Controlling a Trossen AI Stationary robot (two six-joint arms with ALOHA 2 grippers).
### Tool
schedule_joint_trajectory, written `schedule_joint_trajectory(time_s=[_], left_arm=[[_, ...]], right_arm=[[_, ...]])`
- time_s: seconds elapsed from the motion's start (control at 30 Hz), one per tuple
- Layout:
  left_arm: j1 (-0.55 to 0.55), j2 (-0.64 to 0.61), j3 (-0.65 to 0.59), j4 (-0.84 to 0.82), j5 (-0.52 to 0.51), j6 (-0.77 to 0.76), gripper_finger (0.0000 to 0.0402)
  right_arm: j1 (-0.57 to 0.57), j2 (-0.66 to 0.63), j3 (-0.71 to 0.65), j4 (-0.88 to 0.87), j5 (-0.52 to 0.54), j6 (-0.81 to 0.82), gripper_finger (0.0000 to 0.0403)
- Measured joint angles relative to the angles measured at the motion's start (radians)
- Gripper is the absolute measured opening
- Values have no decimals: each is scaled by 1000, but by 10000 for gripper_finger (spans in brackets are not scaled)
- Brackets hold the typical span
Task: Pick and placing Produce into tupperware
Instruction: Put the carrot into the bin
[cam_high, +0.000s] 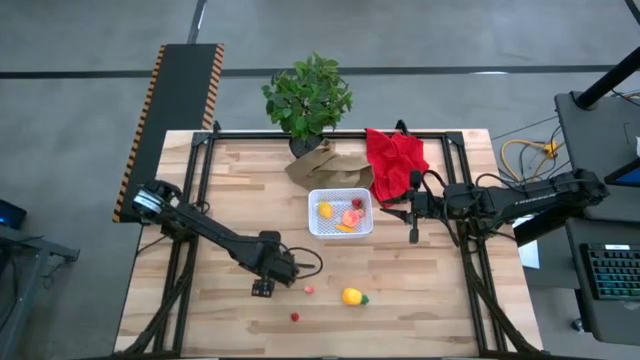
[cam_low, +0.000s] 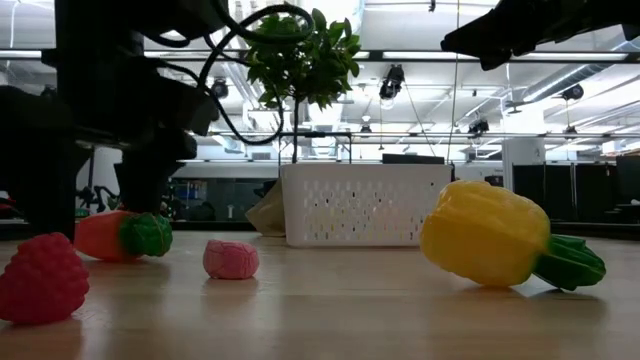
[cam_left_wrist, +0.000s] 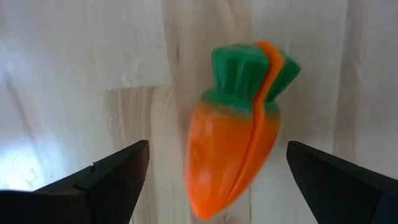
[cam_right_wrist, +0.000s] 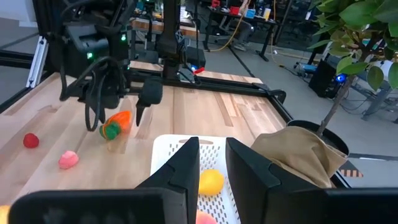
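While the wooden table (cam_high: 420, 290) fills most of the high view, we see the left arm (cam_high: 205, 232) reaching across it toward the front middle and the right arm (cam_high: 520, 198) coming in from the right edge. At the back of the table stand a leafy potted plant (cam_high: 308, 95), a crumpled brown paper bag (cam_high: 330, 165) and, just to its right, a red cloth (cam_high: 395, 155). In front of the bag sits the white tupperware (cam_high: 315, 228); in it we make out an orange-yellow piece (cam_high: 325, 210), a pink-red piece (cam_high: 351, 218) and an orange piece at the front wall, though we cannot tell exactly what each one is.

The right gripper (cam_high: 413, 210) hangs just beside the tupperware's right side, its fingers (cam_right_wrist: 186, 168) drawn close together with only a narrow gap and nothing between them. The left gripper (cam_high: 263, 288) is low over the table in front of the tupperware and to its left, fingers (cam_left_wrist: 112, 177) spread wide. Between them, not touched by either, lies an orange carrot with a green top (cam_left_wrist: 236, 130) on the bare wood.

Loose produce lies at the front of the table. The yellow pineapple with a green crown (cam_high: 352, 296) is largest, right of the left gripper. A small pink piece (cam_high: 309, 290) lies between that gripper and the pineapple, and a small red raspberry (cam_high: 295, 317) sits nearer the front edge.
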Motion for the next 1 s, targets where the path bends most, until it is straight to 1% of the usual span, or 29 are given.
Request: schedule_joint_trajectory(time_s=[0.1,0.2,0.33,0.53,0.67,0.83,1.0], left_arm=[[0,9,-1,24,8,21,363],[0,9,-1,37,14,24,353],[0,11,-2,37,32,31,320],[0,15,-3,45,35,45,259],[0,15,-3,44,35,50,227],[0,15,-2,43,35,50,198],[0,11,10,15,35,70,183]], right_arm=[[0,0,0,0,0,0,70],[0,0,0,1,0,0,70],[0,0,0,2,0,0,70],[0,0,0,5,0,0,70],[0,0,0,13,0,0,70],[0,0,0,12,0,-1,70],[0,0,0,26,0,-8,70]])
